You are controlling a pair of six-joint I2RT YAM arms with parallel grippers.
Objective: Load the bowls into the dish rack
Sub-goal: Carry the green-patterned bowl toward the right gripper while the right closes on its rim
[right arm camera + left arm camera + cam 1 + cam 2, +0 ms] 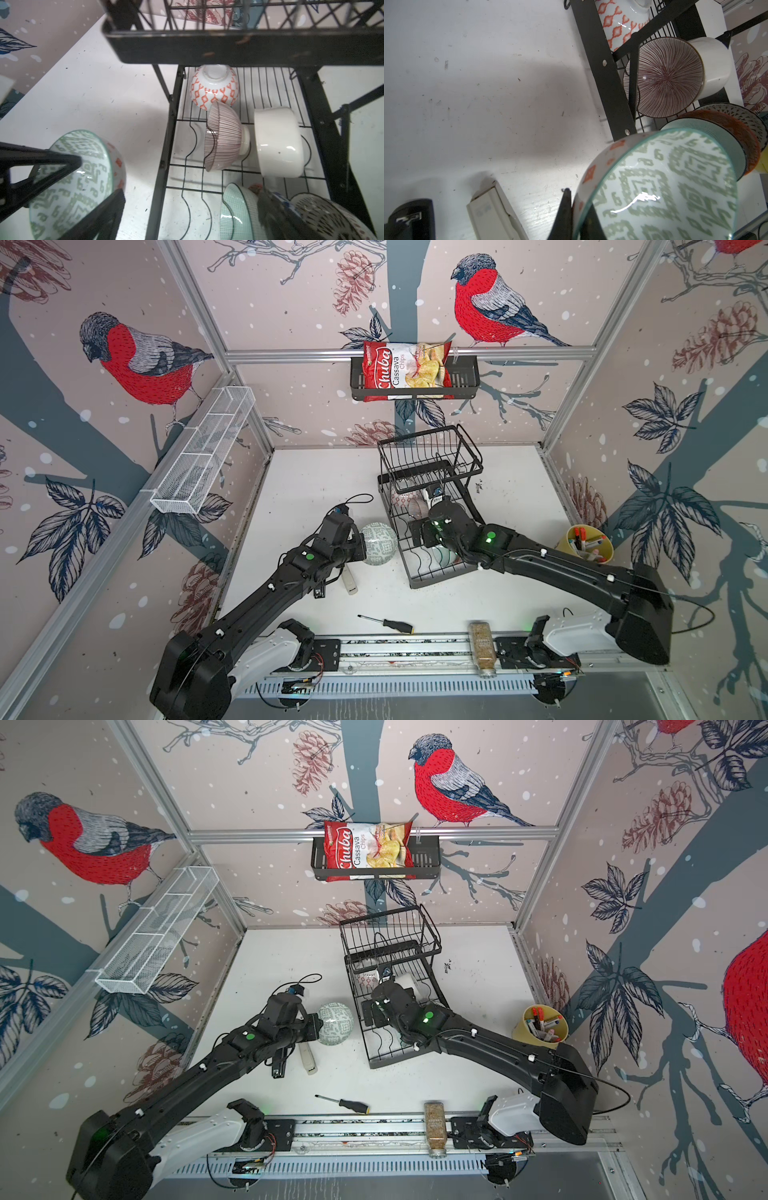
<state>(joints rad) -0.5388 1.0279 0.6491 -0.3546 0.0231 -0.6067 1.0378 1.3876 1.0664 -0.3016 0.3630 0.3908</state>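
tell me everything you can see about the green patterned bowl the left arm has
The bowl is round, glossy, ceramic-looking: pale inside with a green geometric pattern, teal rim, white outside with orange diamonds. The left end effector is shut on its rim, one finger inside, one outside. It is tipped on its side, beside the rack, not touching it.

left tool [362, 545]: clamped on bowl [379, 546]; right tool [182, 187]: jaws wide; both arms extended

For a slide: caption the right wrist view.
Green-patterned bowl beside the dish rack, whose lower tier already holds several bowls.
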